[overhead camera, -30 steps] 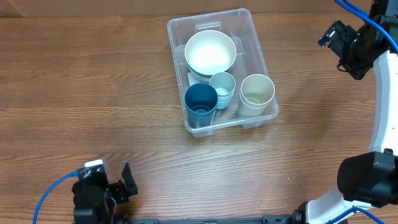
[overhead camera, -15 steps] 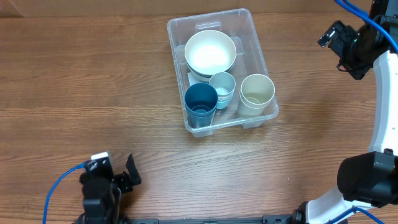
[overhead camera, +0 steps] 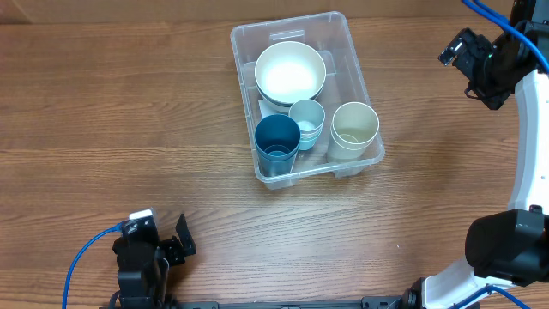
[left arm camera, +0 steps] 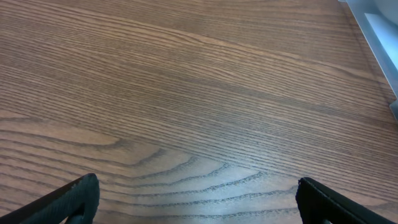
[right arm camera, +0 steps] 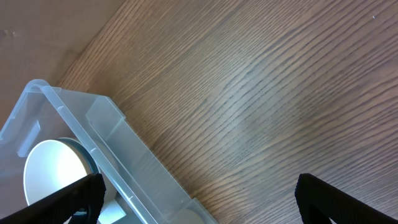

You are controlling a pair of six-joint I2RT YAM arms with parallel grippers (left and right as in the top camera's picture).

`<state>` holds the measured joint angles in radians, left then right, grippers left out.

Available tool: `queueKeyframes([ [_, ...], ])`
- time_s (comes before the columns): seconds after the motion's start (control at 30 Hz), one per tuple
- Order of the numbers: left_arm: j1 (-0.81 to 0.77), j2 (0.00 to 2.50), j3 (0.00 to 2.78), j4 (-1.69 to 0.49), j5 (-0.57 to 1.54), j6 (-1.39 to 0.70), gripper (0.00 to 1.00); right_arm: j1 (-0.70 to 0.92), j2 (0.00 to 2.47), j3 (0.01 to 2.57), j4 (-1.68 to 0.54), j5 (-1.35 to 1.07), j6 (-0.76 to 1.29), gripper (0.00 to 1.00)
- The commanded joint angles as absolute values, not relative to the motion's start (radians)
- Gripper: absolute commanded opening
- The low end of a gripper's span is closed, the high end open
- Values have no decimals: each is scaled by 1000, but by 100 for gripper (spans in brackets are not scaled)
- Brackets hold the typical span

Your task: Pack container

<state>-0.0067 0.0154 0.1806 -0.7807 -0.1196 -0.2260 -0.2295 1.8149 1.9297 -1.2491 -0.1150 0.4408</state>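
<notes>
Brown wood-grain table (overhead camera: 129, 103) in every view, nothing loose spotted on it outside the bin. Right of centre, slightly skewed: clear container (overhead camera: 345, 62), already loaded with white bowl (overhead camera: 290, 71) at the far end (seemingly nested on another), dark blue cup (overhead camera: 276, 140) in the near-left corner, pale blue cup (overhead camera: 306, 116) just beside it, cream cup (overhead camera: 354, 124) in the near-right corner close to the wall. Wide open and empty near the front table edge, well apart from the bin: left gripper (left arm camera: 198, 183), only bare wood between the jaws. Likewise spread open and holding nothing: right gripper (right arm camera: 199, 180), raised off to the far right, looking down on one corner of the bin and part of the bowl. Looks packed or nearly so, judging by the bare table. Main risk from here, as a guess: a low inward swing of the right arm clipping the rim and shoving or spinning the light bin. Second risk: a needless reach inside catching a cup lip, tipping an upright cup onto its neighbour or over the wall. Third: a jaw closing on the thin plastic wall instead of an item, lifting one side and spilling the lot. No risk seen from the left side unless driven straight forward into the near wall.
</notes>
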Motion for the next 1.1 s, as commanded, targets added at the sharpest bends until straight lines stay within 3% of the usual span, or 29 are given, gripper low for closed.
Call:
queueKeyframes([
  [0.0,-6,4,173,-778,-111,-206,100,-231,1801,1951,-1243,-107,443,100],
  [0.7,-6,4,173,-778,-111,-206,100,-229,1772,1949,-1244,-107,443,100],
  [0.93,-6,4,173,-778,-111,-206,100,-157,1458,1917,-1243,-106,442,100],
  [1.07,-6,4,173,-778,-111,-206,100,-56,1213,1761,-1233,-107,443,100],
])
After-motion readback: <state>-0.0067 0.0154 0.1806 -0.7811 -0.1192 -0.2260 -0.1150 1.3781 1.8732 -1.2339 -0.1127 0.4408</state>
